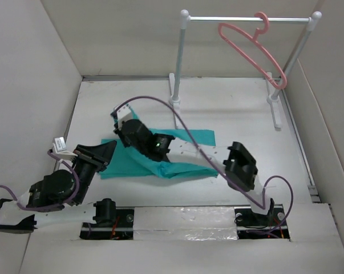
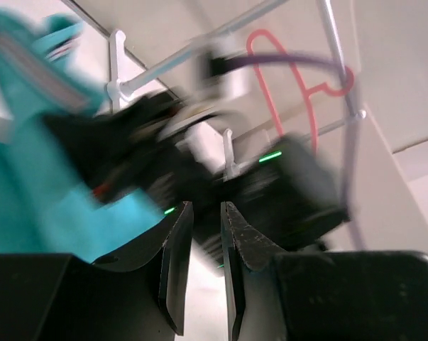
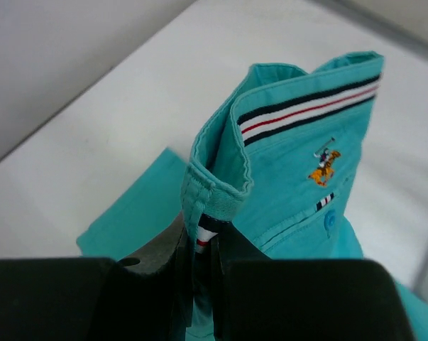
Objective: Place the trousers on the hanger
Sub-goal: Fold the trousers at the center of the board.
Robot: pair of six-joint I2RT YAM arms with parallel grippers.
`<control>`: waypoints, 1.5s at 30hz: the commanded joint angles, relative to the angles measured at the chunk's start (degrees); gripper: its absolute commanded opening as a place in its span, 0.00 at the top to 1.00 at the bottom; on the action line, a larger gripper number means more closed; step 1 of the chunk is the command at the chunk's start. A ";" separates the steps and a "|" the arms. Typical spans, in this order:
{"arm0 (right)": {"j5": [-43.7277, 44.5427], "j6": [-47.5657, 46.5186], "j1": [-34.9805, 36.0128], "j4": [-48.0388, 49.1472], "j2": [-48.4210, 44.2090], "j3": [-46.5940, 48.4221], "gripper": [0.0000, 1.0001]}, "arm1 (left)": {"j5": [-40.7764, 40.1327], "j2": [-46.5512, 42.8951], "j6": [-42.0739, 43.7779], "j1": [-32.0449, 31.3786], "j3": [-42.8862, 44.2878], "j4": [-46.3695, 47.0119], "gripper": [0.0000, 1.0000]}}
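Lower left of the overhead frame, the left gripper (image 1: 103, 153) sits at the cloth's edge, fingers (image 2: 177, 245) nearly together, grasping nothing. Mid-frame, the right gripper (image 3: 201, 245) pinches the trousers (image 1: 189, 140) by the waistband, legs trailing on the tabletop (image 1: 234, 111). A thin pinch could slip. Upper right, the hanger (image 1: 257, 48) dangles near the side wall; room's tight there.

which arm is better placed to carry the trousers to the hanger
Right. The right gripper is shut on the trousers at the waistband. The left gripper holds nothing, and the hanger hangs far right.
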 commanded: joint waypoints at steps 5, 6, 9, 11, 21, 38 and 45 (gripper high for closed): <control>-5.98 5.84 6.40 8.10 10.79 7.13 0.89 | -7.54 -4.59 1.94 0.29 4.26 -2.01 0.79; -6.34 5.94 6.93 8.27 11.50 7.31 0.89 | -7.81 -4.69 1.94 0.29 4.43 -1.92 0.79; -8.97 6.90 7.64 8.80 13.61 6.35 0.68 | -9.56 -4.78 0.55 0.29 4.87 -4.88 0.77; -10.47 7.78 7.64 9.85 12.74 3.29 0.43 | -10.88 -4.17 -4.55 0.29 5.40 -8.05 0.75; -10.04 5.15 5.97 14.16 -13.22 -23.29 0.12 | -13.00 5.49 -7.11 0.29 4.52 -8.77 0.69; -11.26 13.40 -9.85 21.81 -38.33 -70.02 1.00 | 23.52 44.78 15.39 27.13 -9.16 35.50 0.58; -8.71 19.64 -7.39 27.52 -37.10 -79.51 1.00 | 48.23 55.86 12.76 42.37 -14.10 45.69 0.57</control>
